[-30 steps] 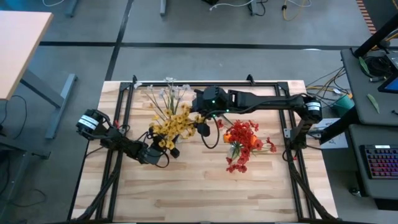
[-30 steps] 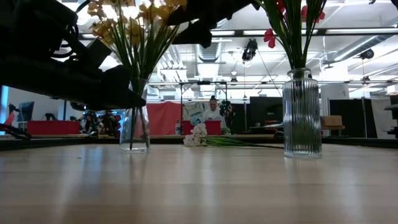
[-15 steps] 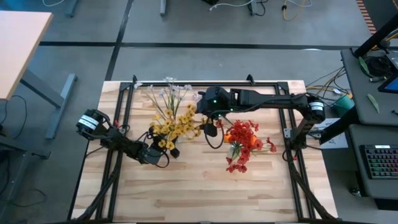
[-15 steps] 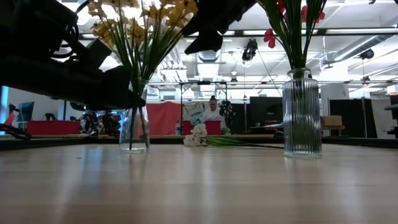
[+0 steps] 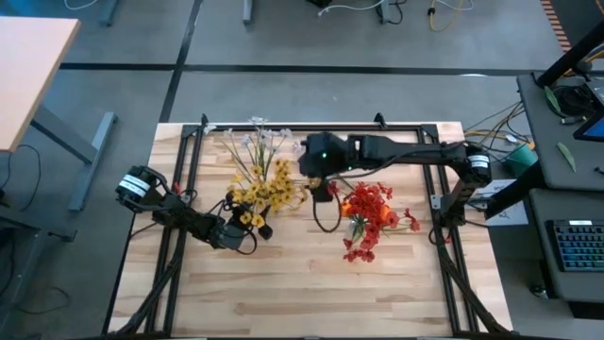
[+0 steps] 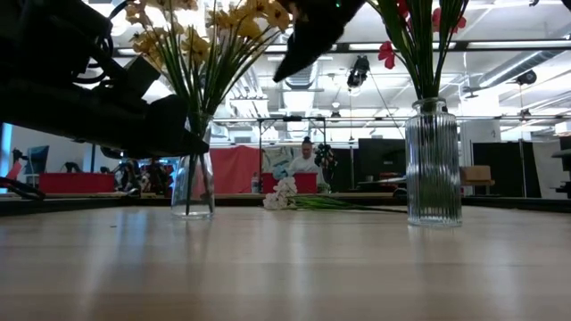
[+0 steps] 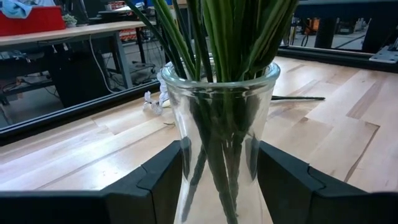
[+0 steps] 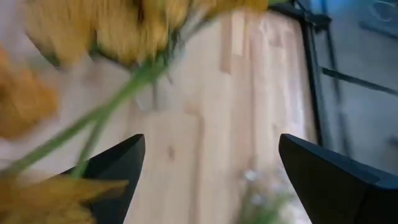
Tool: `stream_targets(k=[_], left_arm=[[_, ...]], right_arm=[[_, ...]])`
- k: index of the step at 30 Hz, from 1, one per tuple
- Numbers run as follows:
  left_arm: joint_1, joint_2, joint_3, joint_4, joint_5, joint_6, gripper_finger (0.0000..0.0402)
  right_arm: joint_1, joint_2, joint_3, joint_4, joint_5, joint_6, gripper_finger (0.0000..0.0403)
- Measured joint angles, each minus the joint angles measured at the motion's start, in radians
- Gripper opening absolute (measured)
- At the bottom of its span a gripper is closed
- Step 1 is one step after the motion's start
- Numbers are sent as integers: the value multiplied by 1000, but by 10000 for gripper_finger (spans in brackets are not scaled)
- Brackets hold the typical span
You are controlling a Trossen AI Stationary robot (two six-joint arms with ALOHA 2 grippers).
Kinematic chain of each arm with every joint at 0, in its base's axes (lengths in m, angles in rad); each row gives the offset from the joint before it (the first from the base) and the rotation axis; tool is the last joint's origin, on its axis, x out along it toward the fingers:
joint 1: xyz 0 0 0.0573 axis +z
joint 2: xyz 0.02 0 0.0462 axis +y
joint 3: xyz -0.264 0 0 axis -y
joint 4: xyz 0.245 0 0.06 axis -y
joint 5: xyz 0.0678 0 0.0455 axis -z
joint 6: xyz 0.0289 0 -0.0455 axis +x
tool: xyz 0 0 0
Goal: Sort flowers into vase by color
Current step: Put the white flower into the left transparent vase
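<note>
The left gripper (image 7: 217, 180) is clamped on the clear vase (image 7: 219, 134) of yellow flowers (image 5: 264, 189), 1 finger (image 7: 155, 177) on each side of the glass, low on the left half of the table (image 5: 311, 283). In the left wrist view, green stems (image 7: 230, 37) fill the vase mouth. This arm and vase sit just as they did 1.0 s ago.

The right gripper (image 8: 205, 180) is spread wide, with nothing between its fingers (image 8: 109, 165); blurred yellow blossoms and a green stalk pass just in front of them. In the high view the right gripper (image 5: 319, 175) hangs just beside the yellow bunch, between it and the red flowers (image 5: 370, 215). Compared with 1.0 s ago, the arm's head has shifted toward the right side and the yellow bunch looks tighter, no longer spreading under the gripper. In the low view the dark gripper (image 6: 308, 31) now sits lower and farther right than before, clear of the yellow blossoms (image 6: 201, 27).

The red flowers stand in the ribbed glass vase (image 6: 433, 165) on the right, unchanged. White flowers (image 5: 260, 140) lie flat at the table's far edge, seen in the low view (image 6: 290, 194) between the 2 vases, same as before. A person (image 6: 307, 160) shows far off in the room behind.
</note>
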Motion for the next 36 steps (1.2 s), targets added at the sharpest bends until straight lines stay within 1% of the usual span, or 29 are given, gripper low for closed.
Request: stream_targets(k=[2, 5, 7, 9, 12, 14, 16, 17, 18, 20, 22, 25, 27, 29, 31, 32, 33, 35, 36], left_arm=[[0, 0, 0, 0, 0, 0, 174], [0, 0, 0, -1, 0, 0, 174], [0, 0, 0, -2, 0, 0, 174], [0, 0, 0, -3, -1, 0, 174], [0, 0, 0, -4, -1, 0, 174], [0, 0, 0, -4, -1, 0, 174], [0, 0, 0, -4, -1, 0, 174], [0, 0, 0, -4, -1, 0, 174], [0, 0, 0, -5, -1, 0, 174], [0, 0, 0, -5, -1, 0, 174], [0, 0, 0, -5, -1, 0, 174], [1, 0, 0, -5, -1, 0, 174], [1, 0, 0, -6, -1, 0, 174], [1, 0, 0, -6, -1, 0, 174], [1, 0, 0, -6, -1, 0, 174], [1, 0, 0, -6, -1, 0, 174], [1, 0, 0, -6, -1, 0, 174], [1, 0, 0, -6, -1, 0, 174], [1, 0, 0, -6, -1, 0, 174]], right_arm=[[9, 13, 0, -25, 97, -52, 362], [17, 28, -2, -26, 333, -112, 361], [19, 30, -2, 0, 456, -130, 358], [21, 30, -2, 25, 510, -144, 353], [24, 28, -2, 76, 532, -130, 344], [25, 27, -2, 126, 627, -123, 338], [23, 23, 6, 139, 749, -155, 333], [22, 25, 11, 142, 790, -167, 331], [21, 25, 14, 135, 788, -183, 330], [21, 25, 15, 96, 745, -216, 329], [25, 26, 14, 153, 797, -194, 329], [22, 8, 15, 130, 752, -185, 330], [19, 0, 19, 141, 773, -180, 330], [12, -6, 37, 91, 771, -176, 328], [3, -7, 63, 92, 812, -133, 327], [-6, -12, 79, 72, 803, -111, 327], [-17, -15, 101, 31, 754, -88, 327], [-38, -18, 152, -60, 576, -48, 326], [-45, -18, 169, -81, 553, -31, 326]])
